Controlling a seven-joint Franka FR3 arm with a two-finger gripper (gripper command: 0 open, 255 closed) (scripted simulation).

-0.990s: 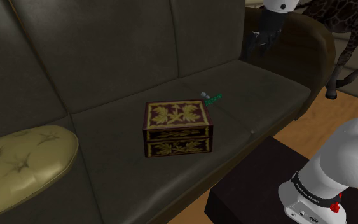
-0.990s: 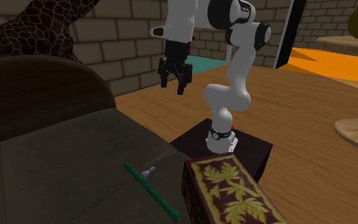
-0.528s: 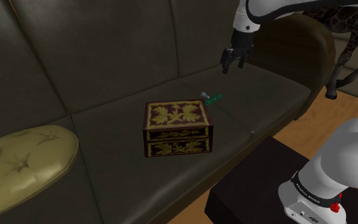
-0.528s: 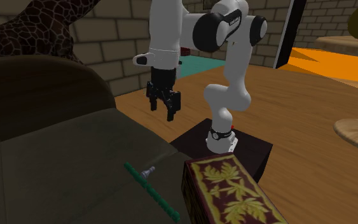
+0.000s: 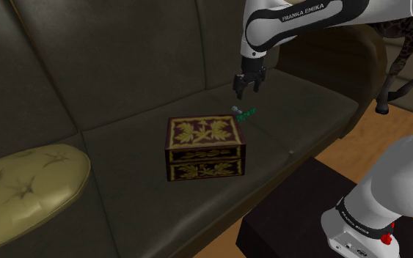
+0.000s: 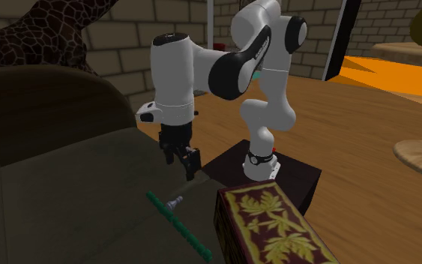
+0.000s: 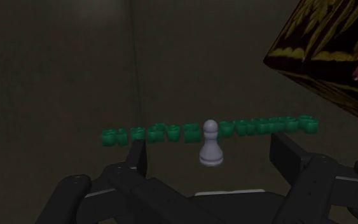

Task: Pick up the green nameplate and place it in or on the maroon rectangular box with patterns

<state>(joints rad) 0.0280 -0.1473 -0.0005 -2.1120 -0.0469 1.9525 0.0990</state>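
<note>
Hand hangs over the sofa seat, fingers apart w/ nothing between them and touching nothing. Green nameplate lies flat on the seat just below the hand, apart from it. Beside it lies a small pale pawn.

In the wrist view the nameplate runs crosswise to the hand. Its long axis goes from one finger's side to the other, and both ends reach out past the fingers. The pawn lies on its side at approx the strip's middle, in line w/ the gap between the fingers.

Maroon box w/ gold leaf pattern sits beyond the nameplate, off to one finger's side, lid shut. In the second exterior view the nameplate is a thin strip. One end is nr the spot under the hand and the other points toward the box.
</note>
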